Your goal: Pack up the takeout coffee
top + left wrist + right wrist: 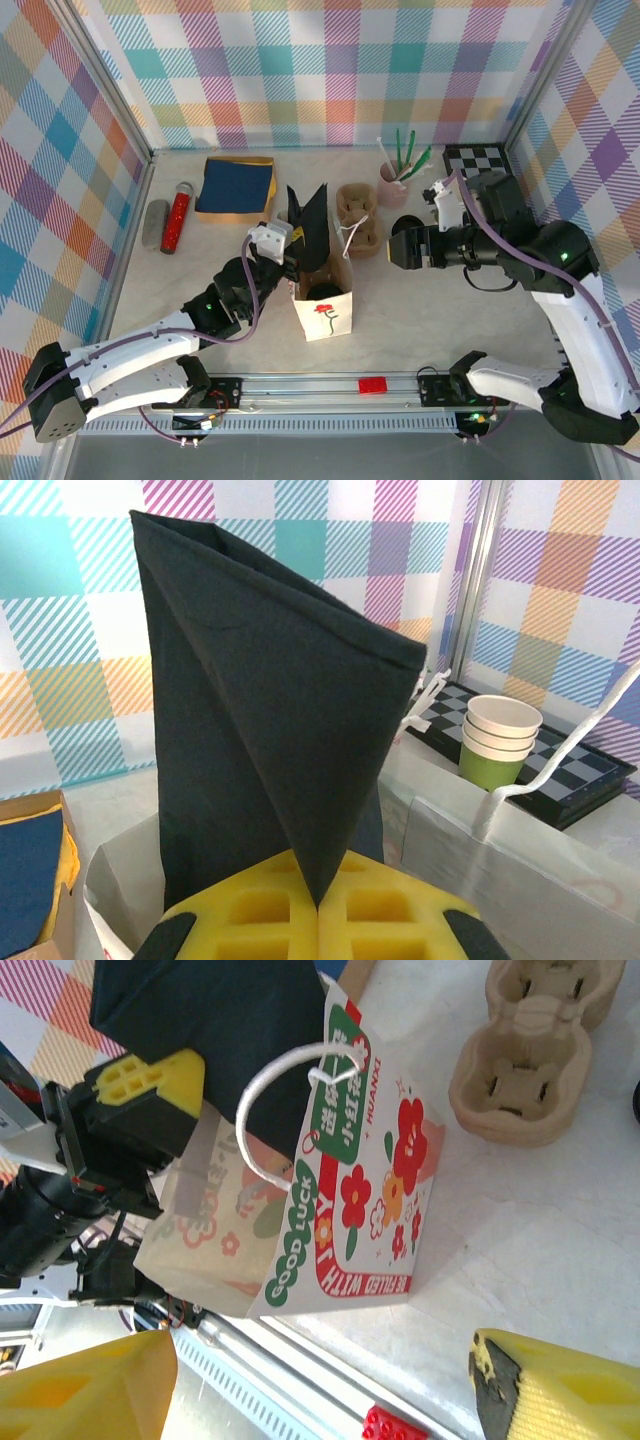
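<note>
Only the top view looks into the bag [322, 318], which stands open-mouthed at mid tabletop [420, 320]. A round black lid, the coffee [322, 291], shows inside. The lid faces straight up, so the coffee appears to stand upright with its long axis vertical; its green side is hidden by the bag walls.

The left end effector [296, 250] is closed on a black napkin [306, 222] just above the bag's far-left rim. Its wrist view shows the yellow fingers [250, 910] pinching the napkin's lower corner, with the cloth rising tall and folded. Behind it, a stack of green cups [500, 742] sits on a checkerboard [580, 770].

The right end effector [393, 248] hovers to the right of the bag, beside the carrier [356, 220]. Its jaws are wide apart and hold nothing. Its wrist view looks between its yellow fingertips [520, 1380] at the bag's flower-printed side, white cord handle and the carrier, plus a red brick [386, 1426] by the rail. That view cannot see into the bag, so the coffee is hidden there.
</note>
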### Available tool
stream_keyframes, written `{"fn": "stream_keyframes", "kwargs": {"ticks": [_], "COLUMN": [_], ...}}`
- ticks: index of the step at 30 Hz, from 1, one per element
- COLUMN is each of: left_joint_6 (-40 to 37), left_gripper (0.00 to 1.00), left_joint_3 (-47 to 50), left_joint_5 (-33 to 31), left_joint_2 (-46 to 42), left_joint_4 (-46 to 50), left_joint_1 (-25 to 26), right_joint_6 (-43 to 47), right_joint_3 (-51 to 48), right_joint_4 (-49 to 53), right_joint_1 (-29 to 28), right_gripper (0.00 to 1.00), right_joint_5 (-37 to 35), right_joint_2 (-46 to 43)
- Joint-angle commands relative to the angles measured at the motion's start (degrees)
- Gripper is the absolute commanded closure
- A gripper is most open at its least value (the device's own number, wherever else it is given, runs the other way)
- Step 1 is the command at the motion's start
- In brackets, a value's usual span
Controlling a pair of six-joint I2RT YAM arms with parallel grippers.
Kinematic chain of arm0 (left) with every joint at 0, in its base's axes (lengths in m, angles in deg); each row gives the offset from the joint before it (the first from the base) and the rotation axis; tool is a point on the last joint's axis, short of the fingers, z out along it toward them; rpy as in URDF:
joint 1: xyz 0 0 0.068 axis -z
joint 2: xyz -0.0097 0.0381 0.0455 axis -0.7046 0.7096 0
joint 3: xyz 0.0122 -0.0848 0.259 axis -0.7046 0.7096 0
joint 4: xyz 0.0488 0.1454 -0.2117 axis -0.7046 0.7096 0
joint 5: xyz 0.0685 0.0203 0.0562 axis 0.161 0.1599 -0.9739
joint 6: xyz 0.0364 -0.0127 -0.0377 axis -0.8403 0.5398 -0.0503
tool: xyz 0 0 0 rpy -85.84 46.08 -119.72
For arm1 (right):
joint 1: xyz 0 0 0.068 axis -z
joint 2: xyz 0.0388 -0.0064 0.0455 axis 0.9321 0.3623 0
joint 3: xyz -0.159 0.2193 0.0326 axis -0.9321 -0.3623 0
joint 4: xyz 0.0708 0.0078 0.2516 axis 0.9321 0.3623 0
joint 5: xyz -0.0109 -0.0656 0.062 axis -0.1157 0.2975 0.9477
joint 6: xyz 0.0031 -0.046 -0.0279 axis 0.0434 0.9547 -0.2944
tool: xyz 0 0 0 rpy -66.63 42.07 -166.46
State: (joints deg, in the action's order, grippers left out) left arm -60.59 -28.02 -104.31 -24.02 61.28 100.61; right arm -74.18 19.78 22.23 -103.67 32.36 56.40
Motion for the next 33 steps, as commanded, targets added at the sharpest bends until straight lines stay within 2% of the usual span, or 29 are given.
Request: {"fn": "stream_keyframes", "kwargs": {"ticks": [1,4,15,25,33], "left_joint_6": [-0.7,-0.8,-0.8,-0.5,-0.8], "left_gripper": [1.00,1.00,1.00,1.00,1.00], "left_joint_3": [-0.2,-0.4,-0.4,0.2,0.7], "left_joint_5": [-0.7,-0.7,-0.6,-0.9,-1.2], "left_joint_2": [0.3,0.7,1.3,1.0,0.1], "left_joint_4": [-0.6,-0.5,-1.4,-1.7,-2.3], "left_joint_1": [0.8,0.8,0.8,0.8,0.8], "right_joint_6": [2.4,2.4,0.4,-2.0,-2.2], "right_joint_3": [4.2,8.0,17.1,21.5,24.1], "right_joint_4": [7.8,9.8,14.7,16.6,16.5], "right_joint_1": [-0.9,-2.7,-9.5,-14.4,-15.1], "right_gripper": [0.23,0.24,0.24,0.23,0.22], "right_joint_5": [2.5,1.6,-9.6,-14.4,-15.7], "right_joint_2": [2.8,5.8,13.6,19.9,21.4]}}
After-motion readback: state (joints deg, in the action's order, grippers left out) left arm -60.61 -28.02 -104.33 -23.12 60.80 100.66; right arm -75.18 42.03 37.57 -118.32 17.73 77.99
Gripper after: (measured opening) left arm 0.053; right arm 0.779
